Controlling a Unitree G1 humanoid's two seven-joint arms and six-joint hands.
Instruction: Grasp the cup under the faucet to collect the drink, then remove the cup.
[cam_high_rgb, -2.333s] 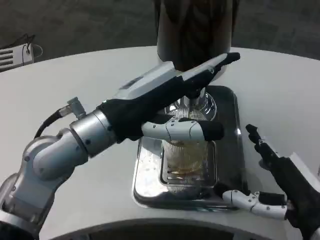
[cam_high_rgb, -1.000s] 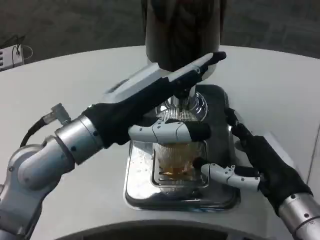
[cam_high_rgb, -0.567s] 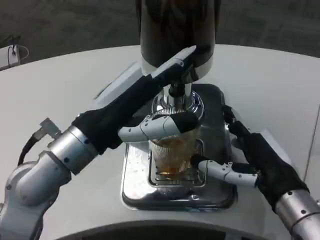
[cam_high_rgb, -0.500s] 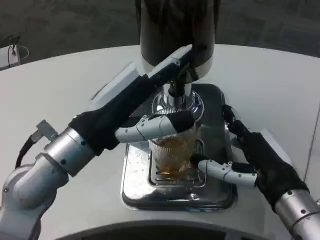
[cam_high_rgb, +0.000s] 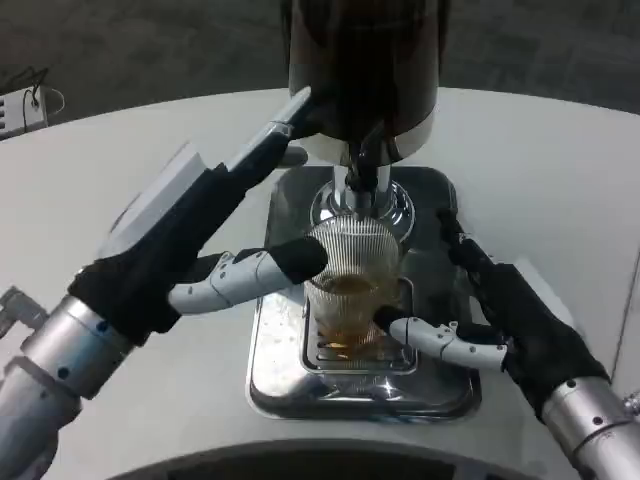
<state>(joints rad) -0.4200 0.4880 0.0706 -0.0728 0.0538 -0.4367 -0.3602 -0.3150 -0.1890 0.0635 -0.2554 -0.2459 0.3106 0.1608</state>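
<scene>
On the white tabletop (cam_high_rgb: 560, 180), the steel drip tray (cam_high_rgb: 280, 385) carries the ribbed cup (cam_high_rgb: 350, 300), which sits on the grate right under the faucet (cam_high_rgb: 362, 180) with amber drink in its lower part. My left hand (cam_high_rgb: 190, 240) has pulled back toward nine o'clock, off the faucet; its fingers are spread, holding nothing, one fingertip above the cup's left side. My right hand (cam_high_rgb: 505, 325) has moved in from four o'clock, thumb against the cup's base, not yet closed around it, so I judge filling over and the lift-out next.
</scene>
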